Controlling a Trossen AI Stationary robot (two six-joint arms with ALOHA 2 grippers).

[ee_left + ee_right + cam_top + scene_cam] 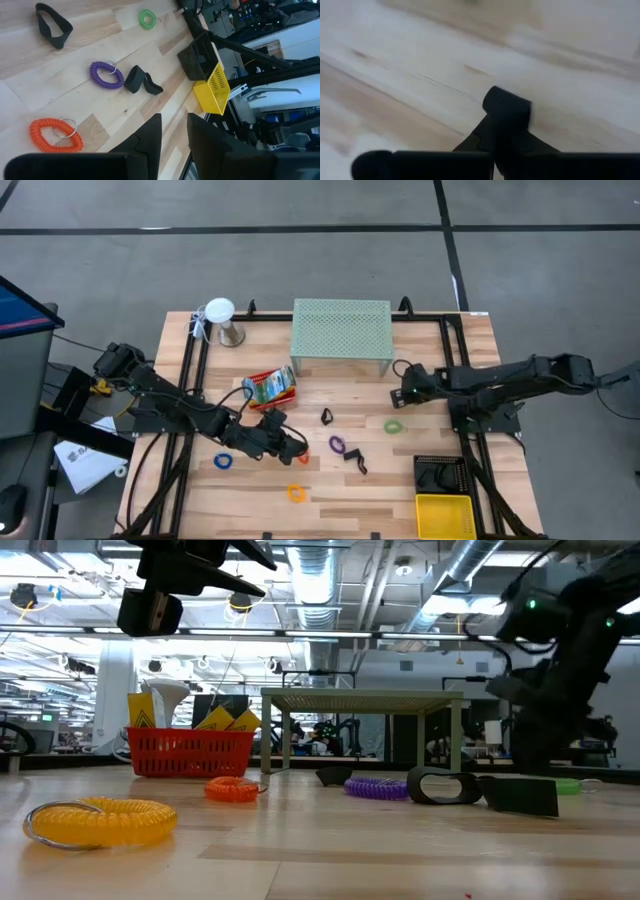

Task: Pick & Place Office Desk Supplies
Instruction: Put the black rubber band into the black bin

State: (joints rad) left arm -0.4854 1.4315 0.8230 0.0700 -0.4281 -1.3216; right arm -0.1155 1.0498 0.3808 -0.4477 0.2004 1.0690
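1. Office supplies lie scattered over the wooden desk [330, 510]; at the far left of them in the high view is a blue coil loop [223, 462], which the other views do not show.
2. Behind it, a red basket [270, 387] holds yellow-green crayon boxes [268, 386]; from above the basket's long axis runs slantwise, its right end farther back. The low view shows the basket [189, 752] upright with the boxes poking over its rim.
3. Left end effector [297, 447] hangs above the desk's front middle, fingers slightly parted and holding nothing; its wrist view shows the narrow gap between its fingers [150, 142].
4. A yellow coil loop [296, 493] sits near the front edge; the low view shows it as the closest item [100, 821], lying flat.
5. A purple coil loop [337, 444] lies just beside a black clip [354, 457]; the left wrist view shows the two [106, 75] [141, 82] almost touching, the clip's long axis slanting away from the loop.
6. A green coil loop [395, 425] lies right of centre.
7. Right end effector [405, 394] hovers beside the mint-green mesh shelf [341, 327], fingers closed on a small black strap; its blurred wrist view shows only bare wood past them.
8. A yellow tray [445, 516] stands at the front right corner.
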